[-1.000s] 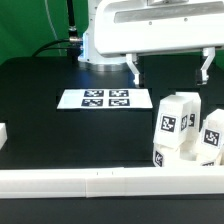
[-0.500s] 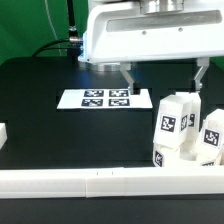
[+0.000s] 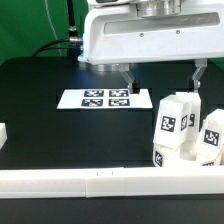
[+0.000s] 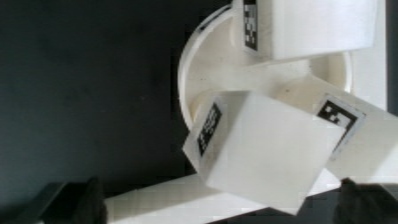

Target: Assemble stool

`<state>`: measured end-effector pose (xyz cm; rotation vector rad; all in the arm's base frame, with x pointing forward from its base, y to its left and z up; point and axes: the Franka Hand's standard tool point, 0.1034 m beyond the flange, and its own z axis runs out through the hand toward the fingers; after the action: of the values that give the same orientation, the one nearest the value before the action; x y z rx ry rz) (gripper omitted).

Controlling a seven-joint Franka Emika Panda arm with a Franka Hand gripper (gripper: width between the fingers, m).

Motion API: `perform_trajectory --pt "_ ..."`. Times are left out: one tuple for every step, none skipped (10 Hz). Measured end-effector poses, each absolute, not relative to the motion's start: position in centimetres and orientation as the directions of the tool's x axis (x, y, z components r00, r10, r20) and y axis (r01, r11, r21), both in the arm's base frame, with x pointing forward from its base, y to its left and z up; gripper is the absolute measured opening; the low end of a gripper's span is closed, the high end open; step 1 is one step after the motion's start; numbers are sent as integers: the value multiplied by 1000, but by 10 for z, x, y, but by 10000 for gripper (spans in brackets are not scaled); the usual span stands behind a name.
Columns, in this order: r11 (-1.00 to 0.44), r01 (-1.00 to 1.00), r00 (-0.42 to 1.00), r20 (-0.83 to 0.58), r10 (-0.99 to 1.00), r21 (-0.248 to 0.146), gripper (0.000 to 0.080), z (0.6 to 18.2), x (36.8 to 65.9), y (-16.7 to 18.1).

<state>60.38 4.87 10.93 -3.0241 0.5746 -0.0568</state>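
Three white block legs with black-and-white tags stand bunched at the exterior view's right: one tall (image 3: 177, 122), one behind it (image 3: 212, 136), one to the right (image 3: 160, 156). My gripper (image 3: 164, 87) hangs open and empty just above them, its fingers (image 3: 129, 80) wide apart. In the wrist view the round white disc (image 4: 206, 66) shows partly under two legs (image 4: 272, 143) (image 4: 294, 27). The gripper (image 4: 217, 205) straddles them, with dark fingertips (image 4: 71, 200) at the frame's edge. The disc is partly hidden in the exterior view.
The marker board (image 3: 105, 98) lies flat mid-table. A long white rail (image 3: 100, 181) runs along the front edge, also in the wrist view (image 4: 169, 203). A small white piece (image 3: 3, 133) sits at the exterior view's left edge. A green backdrop stands behind.
The gripper has come down and shifted slightly to the exterior view's left. It stays open. The legs have not moved.
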Motion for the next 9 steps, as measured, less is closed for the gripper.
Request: perform_trajectory --pt "-950 -311 948 54 -312 -40 649 104 610 45" --pt "-949 -313 948 53 -315 -41 649 104 610 44" --pt "-949 -313 948 53 -315 -41 649 104 610 45" --pt "-949 -313 948 52 -315 -41 649 104 609 44" --pt "-949 -313 948 52 -315 -40 649 104 609 44" --pt "-940 -339 939 49 -340 -41 649 104 609 45" --pt "-894 -446 893 35 -448 -49 649 103 609 47" --pt "-844 -530 846 25 -533 -77 649 104 612 47" --pt "-842 -533 843 41 -537 -83 649 103 616 46"
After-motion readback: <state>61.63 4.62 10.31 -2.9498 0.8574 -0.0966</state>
